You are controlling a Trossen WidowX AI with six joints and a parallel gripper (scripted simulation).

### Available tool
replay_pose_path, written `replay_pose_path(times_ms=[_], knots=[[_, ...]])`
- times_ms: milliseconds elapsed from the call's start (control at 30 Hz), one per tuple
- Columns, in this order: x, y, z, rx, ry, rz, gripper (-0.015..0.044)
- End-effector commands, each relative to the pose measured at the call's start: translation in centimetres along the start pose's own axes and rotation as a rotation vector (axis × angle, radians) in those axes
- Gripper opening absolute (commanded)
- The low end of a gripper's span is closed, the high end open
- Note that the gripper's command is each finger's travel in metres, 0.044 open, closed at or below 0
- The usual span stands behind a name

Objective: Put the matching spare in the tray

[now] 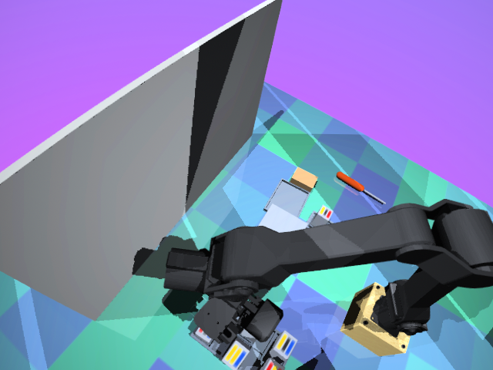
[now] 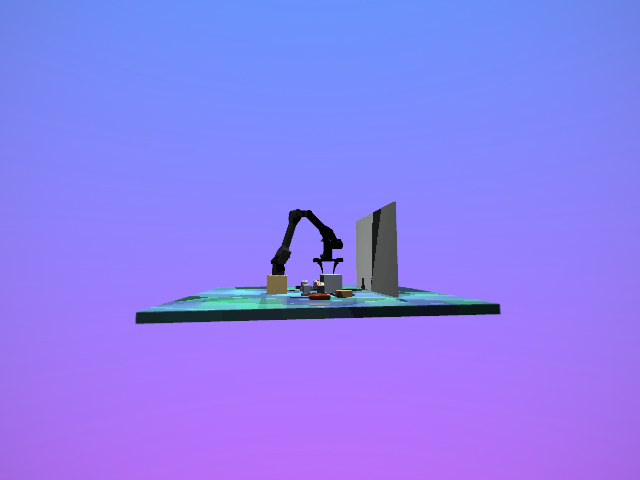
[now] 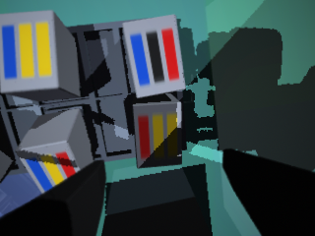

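Several grey spare cubes with striped colour codes sit in a dark slotted rack (image 3: 105, 105) on the table, faces up for reading. One red-yellow-yellow spare (image 3: 157, 134) lies nearest the black gripper (image 3: 162, 197), whose fingers hover partly open, holding nothing.

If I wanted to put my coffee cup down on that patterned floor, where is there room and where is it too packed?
Bare floor shows between the orange screwdriver and the floor's far edge, and between the gray wall panel and the long gray unit. It is crowded under the gripper, where the striped spare blocks sit packed in their rack, and beside the tan base.
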State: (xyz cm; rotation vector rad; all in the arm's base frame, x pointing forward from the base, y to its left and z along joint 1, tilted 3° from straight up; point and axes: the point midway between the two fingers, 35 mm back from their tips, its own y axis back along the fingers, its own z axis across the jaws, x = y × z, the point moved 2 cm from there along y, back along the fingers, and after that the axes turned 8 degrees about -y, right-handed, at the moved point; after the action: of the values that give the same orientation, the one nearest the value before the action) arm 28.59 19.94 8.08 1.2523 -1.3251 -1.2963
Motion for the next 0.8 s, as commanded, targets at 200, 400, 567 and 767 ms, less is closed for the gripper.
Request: replay_pose_path(times_ms=[200,400,567,767], knots=[[0.0,-1.6,-0.1,0.001,-0.003,0.005,0.0300],[0.0,-2.6,-0.1,0.001,-0.003,0.005,0.0300],[0.0,-3.4,-0.1,0.001,-0.003,0.005,0.0300],[0.0,-4.4,-0.1,0.001,-0.003,0.005,0.0300]])
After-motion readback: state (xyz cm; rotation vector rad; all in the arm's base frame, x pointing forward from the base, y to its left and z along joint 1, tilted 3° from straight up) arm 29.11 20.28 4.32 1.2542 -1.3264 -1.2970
